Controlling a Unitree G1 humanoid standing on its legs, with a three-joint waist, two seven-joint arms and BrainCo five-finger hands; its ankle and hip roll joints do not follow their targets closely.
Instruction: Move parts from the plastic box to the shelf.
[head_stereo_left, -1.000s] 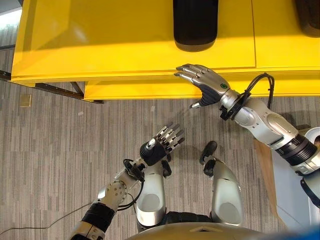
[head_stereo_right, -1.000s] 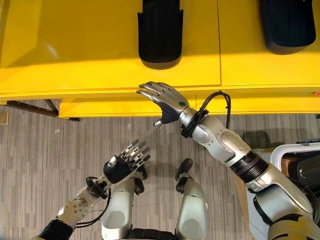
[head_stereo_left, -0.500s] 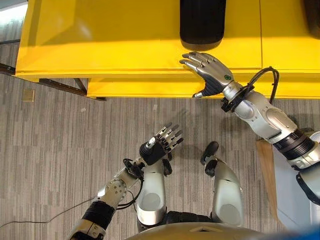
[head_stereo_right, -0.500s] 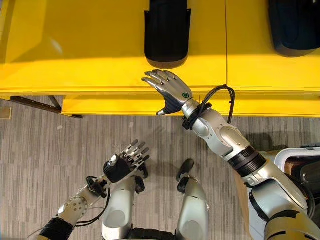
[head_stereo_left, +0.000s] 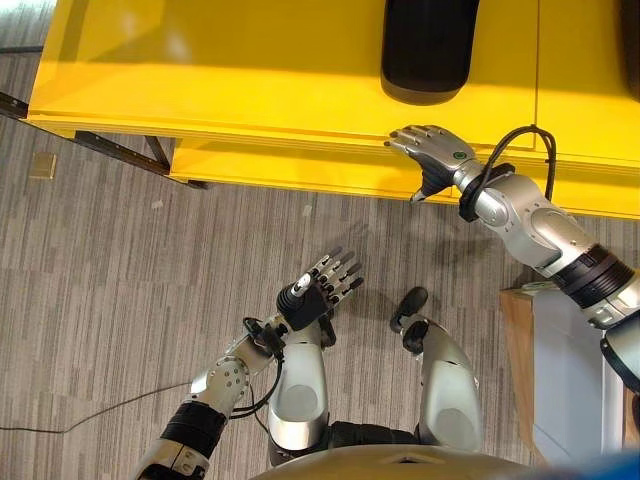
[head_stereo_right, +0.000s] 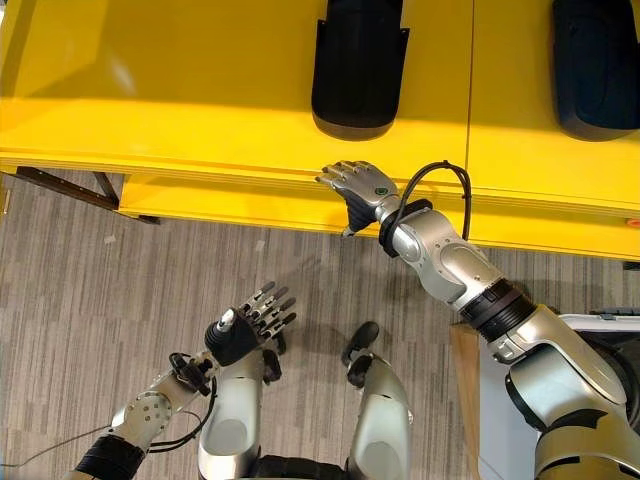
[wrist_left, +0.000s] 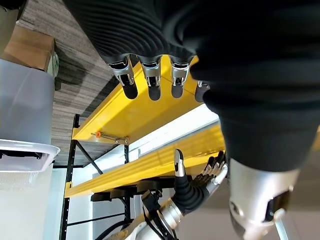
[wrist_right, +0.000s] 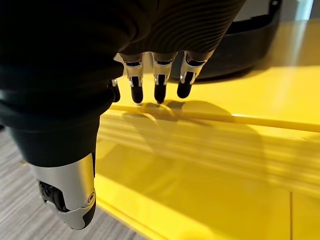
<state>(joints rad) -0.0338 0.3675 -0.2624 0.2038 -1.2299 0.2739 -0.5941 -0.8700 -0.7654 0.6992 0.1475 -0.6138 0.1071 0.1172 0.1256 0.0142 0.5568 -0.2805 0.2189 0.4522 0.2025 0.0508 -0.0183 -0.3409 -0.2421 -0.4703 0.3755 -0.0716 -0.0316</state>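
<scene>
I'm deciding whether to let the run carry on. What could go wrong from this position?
The right hand hangs empty and open at the front edge of the yellow shelf, so its fingers might catch that edge as the arm moves. A black part lies just beyond the hand, where a forward sweep could nudge it. The left hand is low, open and empty.

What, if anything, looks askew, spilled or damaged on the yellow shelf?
Nothing stands out. The black parts and sit flat on the yellow shelf; the open right hand is at its front edge, holding nothing.
</scene>
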